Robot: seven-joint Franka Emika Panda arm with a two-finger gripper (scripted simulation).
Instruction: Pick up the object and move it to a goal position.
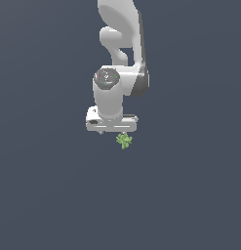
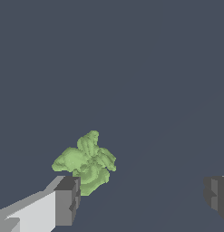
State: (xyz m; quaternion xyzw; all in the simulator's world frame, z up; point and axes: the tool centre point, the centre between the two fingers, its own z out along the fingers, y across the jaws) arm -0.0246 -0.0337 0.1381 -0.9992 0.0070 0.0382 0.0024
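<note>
The object [image 1: 124, 141] is a small lumpy light-green leafy thing on the dark grey ground, just below the white hand and toward the exterior view's right of it. In the wrist view the object [image 2: 86, 163] lies close beside one dark fingertip [image 2: 67, 199], off-centre in the gap. My gripper [image 2: 140, 199] is open wide and holds nothing; the other fingertip [image 2: 216, 194] is far from the object. In the exterior view the gripper [image 1: 112, 133] hangs straight down from the white arm, its fingers mostly hidden under the hand.
The flat dark grey ground [image 1: 190, 195] stretches all around. No goal marker or other object shows in either view.
</note>
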